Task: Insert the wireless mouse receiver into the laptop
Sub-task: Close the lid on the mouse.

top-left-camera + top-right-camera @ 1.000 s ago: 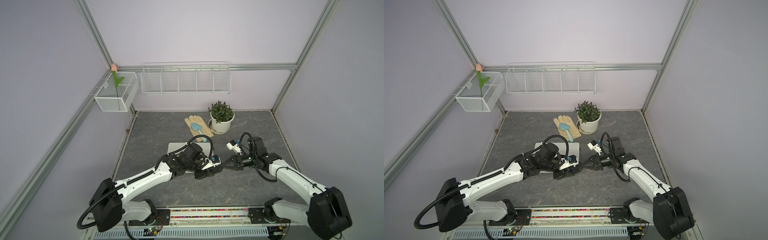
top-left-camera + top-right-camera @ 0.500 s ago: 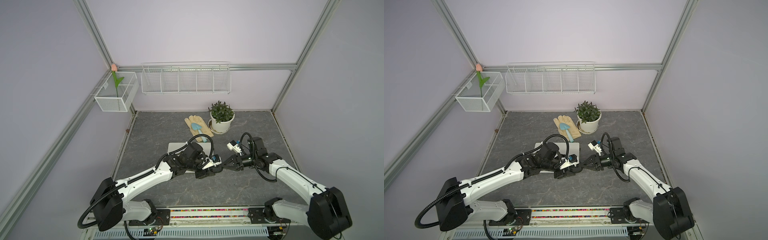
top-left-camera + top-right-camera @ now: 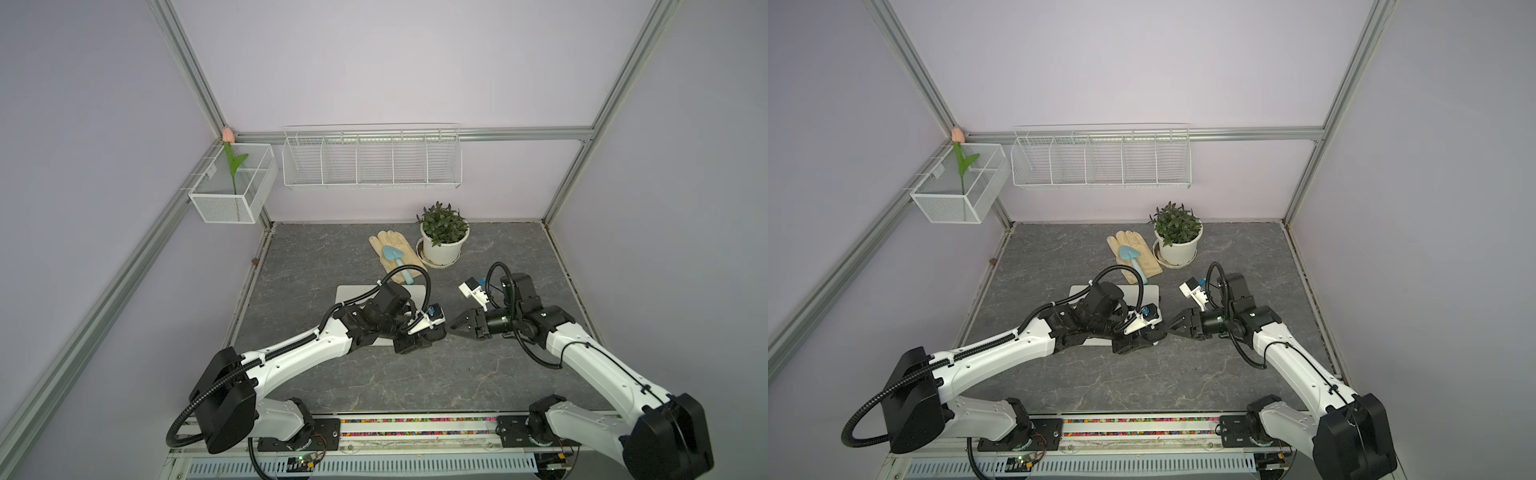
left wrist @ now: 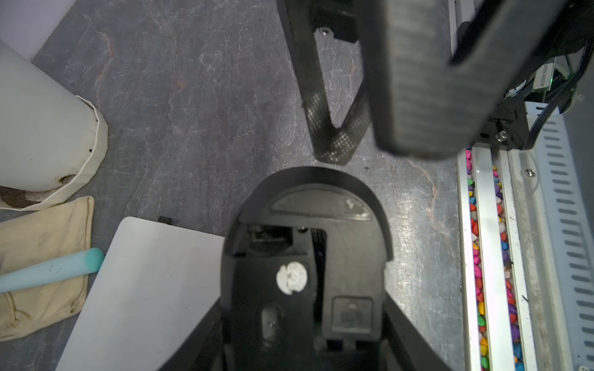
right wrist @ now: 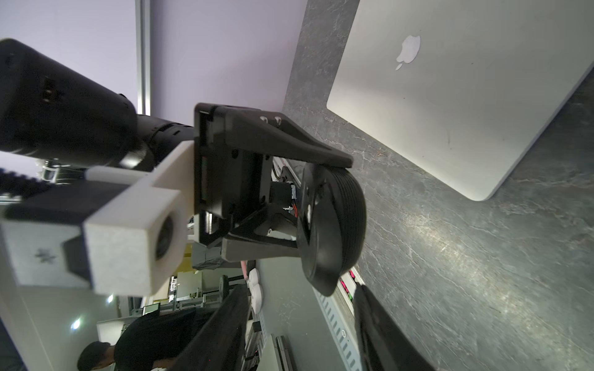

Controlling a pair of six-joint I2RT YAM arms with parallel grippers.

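Over by the front corner of the laptop (image 3: 353, 293), left gripper (image 3: 419, 338) clamping the wireless mouse (image 4: 305, 257) — its open compartment showing, right gripper (image 3: 453, 328) hovering just short of it, jaws sitting wide apart and gripping nothing — laptop lying closed on the table (image 3: 374, 386).

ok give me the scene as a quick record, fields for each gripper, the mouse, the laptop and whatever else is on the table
left gripper: shut on the wireless mouse, holding it on edge
right gripper: open, empty, tips pointing at the mouse, close to it; contact unclear
wireless mouse: black, inner compartments showing in the left wrist view
laptop: silver, lid closed, flat on the table, partly under the left arm
other items: glove with blue trowel on it, potted plant beside it, at the back
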